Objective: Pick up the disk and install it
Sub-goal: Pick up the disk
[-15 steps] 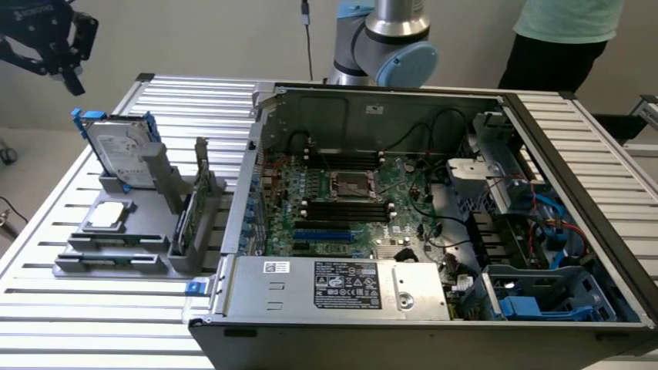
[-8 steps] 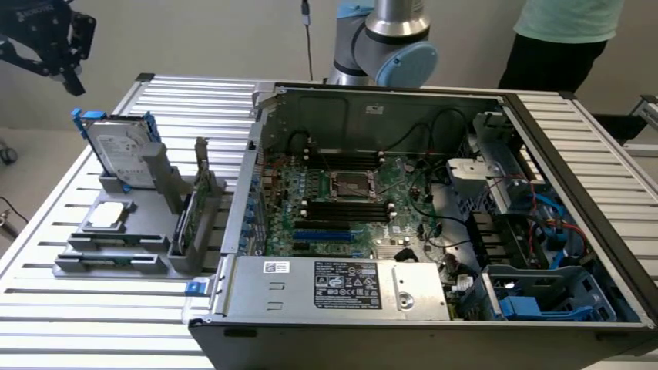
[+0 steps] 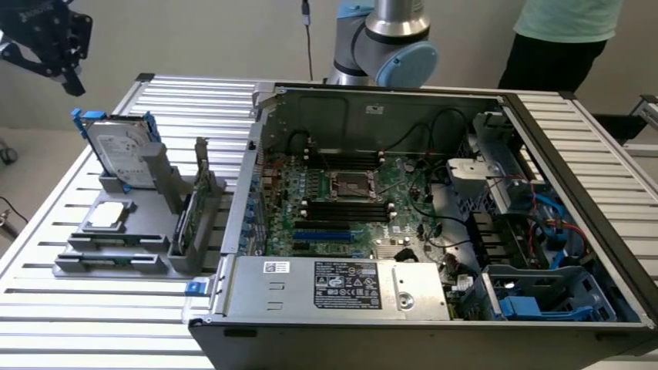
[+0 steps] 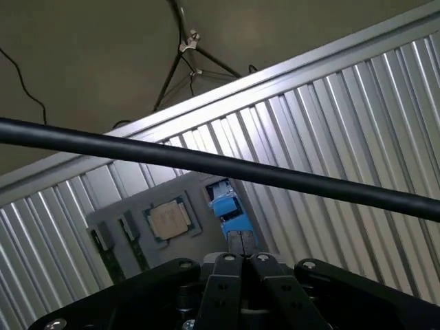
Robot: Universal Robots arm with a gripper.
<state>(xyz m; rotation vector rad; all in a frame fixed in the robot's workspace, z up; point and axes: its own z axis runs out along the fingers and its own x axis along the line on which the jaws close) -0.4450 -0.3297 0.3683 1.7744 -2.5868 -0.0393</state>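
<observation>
One gripper [image 3: 70, 81] hangs shut and empty above the slatted table's [image 3: 103, 308] far left corner. Just below, the disk [image 3: 119, 148] stands upright in a grey holder [image 3: 156, 173]. Coming down with jaws closed, it could knock the disk askew. Rightwards, the open computer case [image 3: 391, 116] looks crowded, so the rails may jam.

I am pressing my gripper [image 4: 240, 262] closed. My two black fingers [image 4: 223, 282] are touching flat against each other, tip to tip. I am holding my gripper up high in the air at the exterior view's far left, with the tips pointing down and leaning a little. My arm [image 3: 394, 35] is standing tall in the top middle of the exterior view. Its grey tube is going straight up, and its joint [image 3: 407, 65] with the blue cap is sticking out to one side.
</observation>
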